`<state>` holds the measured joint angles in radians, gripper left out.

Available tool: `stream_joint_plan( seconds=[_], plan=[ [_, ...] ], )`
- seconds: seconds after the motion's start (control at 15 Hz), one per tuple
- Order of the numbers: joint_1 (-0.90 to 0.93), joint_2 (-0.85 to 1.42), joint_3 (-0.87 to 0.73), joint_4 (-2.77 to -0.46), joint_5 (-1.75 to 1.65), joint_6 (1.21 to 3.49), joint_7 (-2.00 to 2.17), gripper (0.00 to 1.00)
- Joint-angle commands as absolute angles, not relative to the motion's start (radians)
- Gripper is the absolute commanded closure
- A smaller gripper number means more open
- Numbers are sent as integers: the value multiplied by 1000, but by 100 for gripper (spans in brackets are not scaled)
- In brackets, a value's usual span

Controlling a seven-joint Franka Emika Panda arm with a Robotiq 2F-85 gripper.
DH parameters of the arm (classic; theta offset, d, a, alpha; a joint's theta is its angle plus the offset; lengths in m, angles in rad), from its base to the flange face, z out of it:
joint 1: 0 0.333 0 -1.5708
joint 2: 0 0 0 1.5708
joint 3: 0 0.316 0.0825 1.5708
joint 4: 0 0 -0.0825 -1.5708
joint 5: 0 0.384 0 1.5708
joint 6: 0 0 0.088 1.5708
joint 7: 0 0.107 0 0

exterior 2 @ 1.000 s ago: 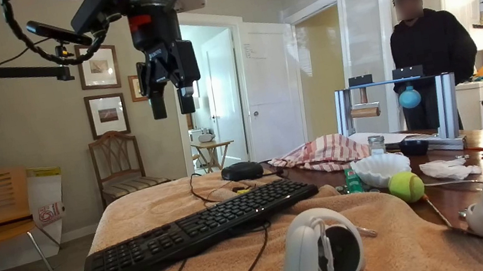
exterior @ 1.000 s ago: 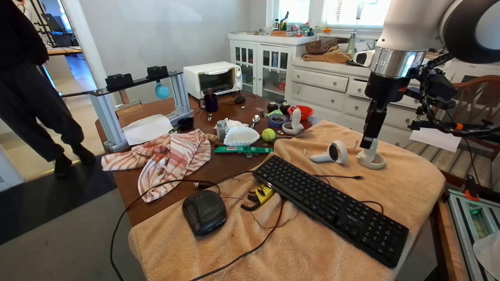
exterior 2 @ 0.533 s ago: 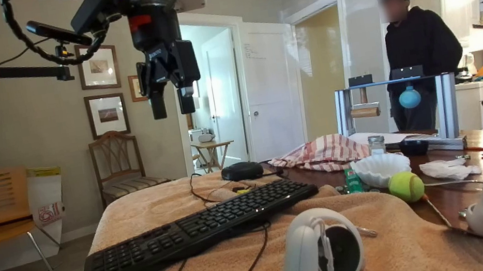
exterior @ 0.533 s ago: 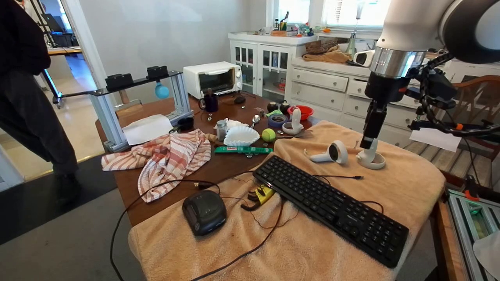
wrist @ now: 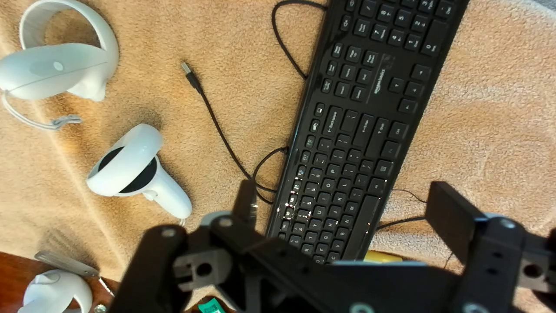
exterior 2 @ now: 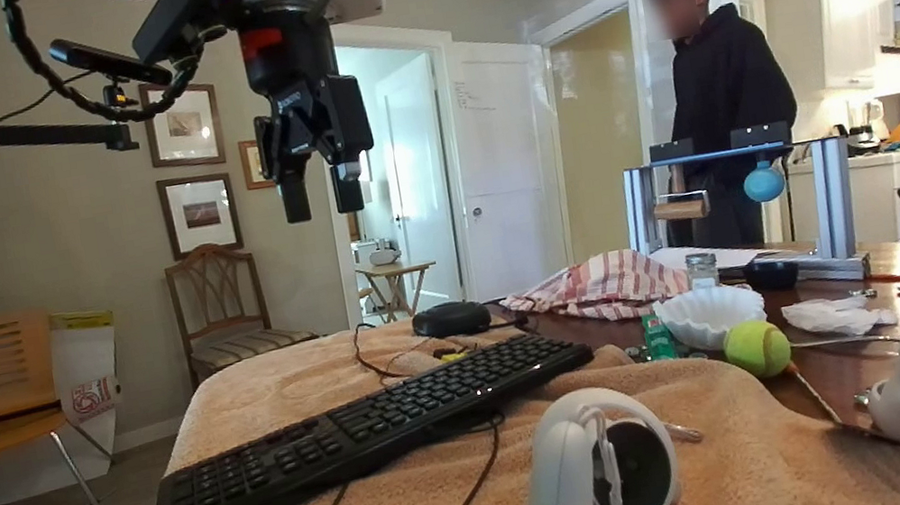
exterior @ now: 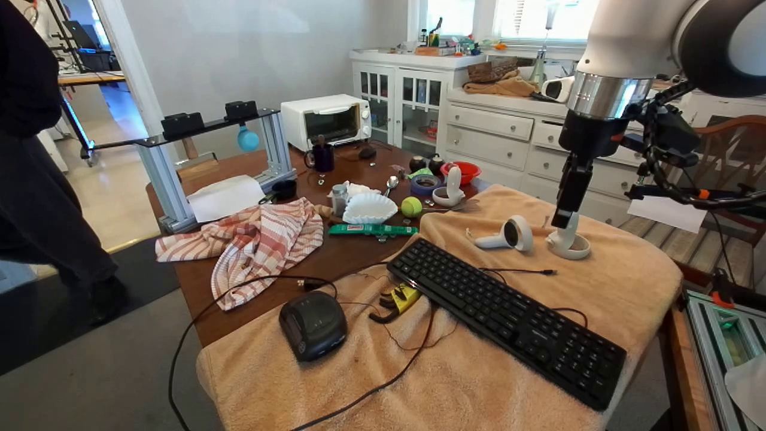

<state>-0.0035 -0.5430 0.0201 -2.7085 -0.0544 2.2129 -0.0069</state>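
Only the person (exterior 2: 722, 83) moved; the tool (exterior 2: 323, 204) stayed.

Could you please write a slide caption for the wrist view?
Wrist view: a black keyboard on a tan towel, seen past the open, empty gripper, with white controllers alongside.

From the wrist view, the keyboard (wrist: 347, 143) runs off the top, and the gripper (wrist: 343, 193) hides its other end and most of a yellow tool (wrist: 382, 257). In an exterior view it seems to hide part of a white controller (exterior: 561, 241) near the far edge of the towel (exterior: 622, 281). The person (exterior 2: 723, 79) has a blurred face. Shiny bits (exterior: 321, 178) on the table (exterior: 344, 257) are too small to name.
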Motion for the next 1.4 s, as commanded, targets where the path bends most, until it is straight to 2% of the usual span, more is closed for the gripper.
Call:
stream_joint_plan(
  seconds=[0.0, 0.67, 1.13, 1.33],
  plan=[
    [-1, -543, 18, -2707, -56, 2210, -6, 0],
    [22, -482, 22, -2654, -34, 2282, -11, 0],
    [47, -253, 51, -2471, -54, 2400, -26, 0],
    [69, -142, 29, -2371, -47, 2366, -192, 0]
  ],
)
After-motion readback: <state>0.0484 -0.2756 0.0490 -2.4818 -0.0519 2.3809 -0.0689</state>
